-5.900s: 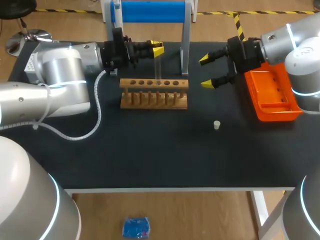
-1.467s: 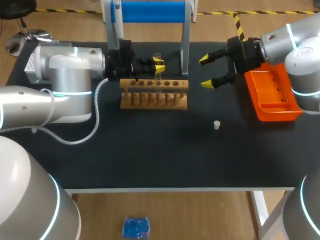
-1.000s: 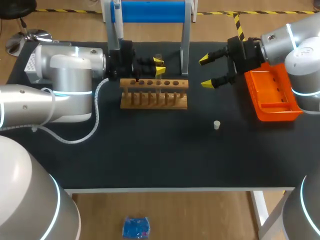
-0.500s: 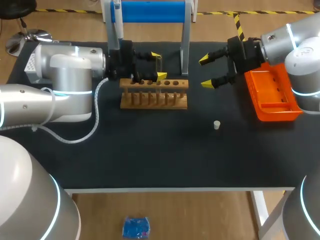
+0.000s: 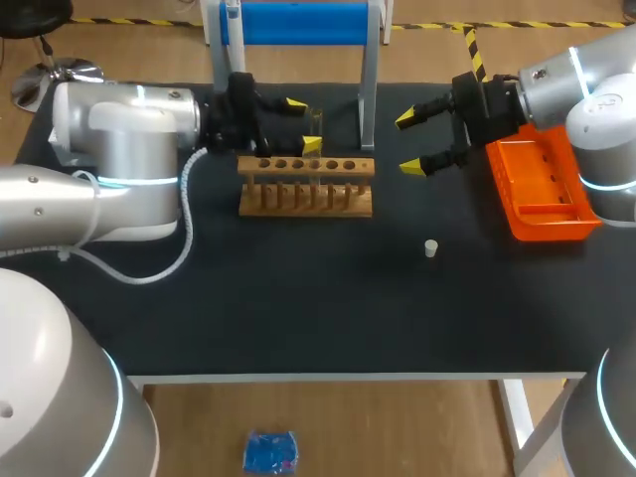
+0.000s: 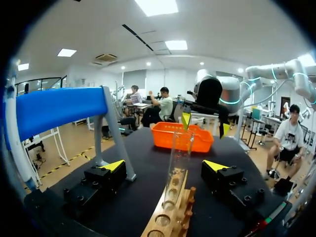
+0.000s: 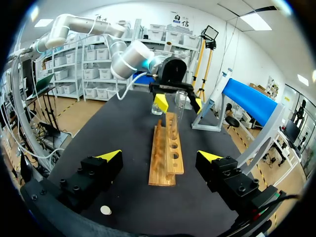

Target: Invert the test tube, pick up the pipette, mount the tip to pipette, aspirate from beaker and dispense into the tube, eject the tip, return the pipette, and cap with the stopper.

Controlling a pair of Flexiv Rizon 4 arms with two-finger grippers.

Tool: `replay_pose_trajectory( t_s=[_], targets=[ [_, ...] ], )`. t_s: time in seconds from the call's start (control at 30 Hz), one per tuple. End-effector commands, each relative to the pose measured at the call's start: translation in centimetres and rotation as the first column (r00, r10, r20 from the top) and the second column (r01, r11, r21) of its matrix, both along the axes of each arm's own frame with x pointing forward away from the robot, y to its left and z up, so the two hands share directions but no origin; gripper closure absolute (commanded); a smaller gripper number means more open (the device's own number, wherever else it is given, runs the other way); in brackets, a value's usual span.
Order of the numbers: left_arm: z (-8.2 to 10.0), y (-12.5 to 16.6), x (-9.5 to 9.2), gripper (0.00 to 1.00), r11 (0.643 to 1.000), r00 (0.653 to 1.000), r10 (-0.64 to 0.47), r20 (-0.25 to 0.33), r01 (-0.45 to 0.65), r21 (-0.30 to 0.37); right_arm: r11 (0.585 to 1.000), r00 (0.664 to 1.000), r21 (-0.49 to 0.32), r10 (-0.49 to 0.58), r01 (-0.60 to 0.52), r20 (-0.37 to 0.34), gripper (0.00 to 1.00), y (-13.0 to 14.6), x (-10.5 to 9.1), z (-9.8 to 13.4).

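- Tube (image 6: 177,155) stands upright in the wooden rack (image 5: 306,187), so it cannot roll away.
- Left claw (image 5: 304,124) is wide open, one finger on each side of the tube, not touching it.
- Right claw (image 5: 409,143) is wide open too, beside the orange tray (image 5: 545,191), holding nothing.
- Small white stopper (image 5: 430,248) lies well apart from the rack, probably kept for the last step.

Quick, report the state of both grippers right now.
Left gripper: open; the test tube stands between its fingers, not gripped.
Right gripper: open, holding nothing.
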State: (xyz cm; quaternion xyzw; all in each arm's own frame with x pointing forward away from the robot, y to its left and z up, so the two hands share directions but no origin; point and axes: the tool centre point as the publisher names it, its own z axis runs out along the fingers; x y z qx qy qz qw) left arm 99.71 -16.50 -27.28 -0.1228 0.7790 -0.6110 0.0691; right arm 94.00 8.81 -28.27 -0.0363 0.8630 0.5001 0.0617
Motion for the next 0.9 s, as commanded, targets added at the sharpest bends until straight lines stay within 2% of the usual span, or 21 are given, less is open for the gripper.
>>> replay_pose_trajectory(
  t_s=[0.03,0.27,0.47,0.63,0.9],
  targets=[
    [2.6,2.8,-1.7,0.00,0.999,1.000,0.023,-0.004,-0.023,0.042,1.000,1.000,-0.002,0.000,0.000,0.000,0.00,0.0,-0.1,0.0],
    [6.0,7.2,-3.6,0.00,0.994,0.998,0.043,-0.036,-0.039,0.104,1.000,1.000,-0.002,0.000,0.000,0.000,0.00,0.0,-0.1,0.0],
    [8.1,11.2,-5.6,0.00,0.984,0.994,0.088,-0.069,-0.077,0.158,1.000,1.000,-0.002,0.000,0.000,0.000,0.00,0.0,-0.1,0.0],
    [8.6,14.2,-6.8,0.00,0.972,0.984,0.154,-0.093,-0.134,0.194,1.000,1.000,-0.002,0.000,0.000,0.000,0.00,0.0,-0.1,0.0],
    [8.6,14.2,-6.8,0.00,0.972,0.984,0.154,-0.093,-0.134,0.194,1.000,1.000,-0.002,0.000,0.000,0.000,0.00,0.0,-0.1,0.0]
  ],
)
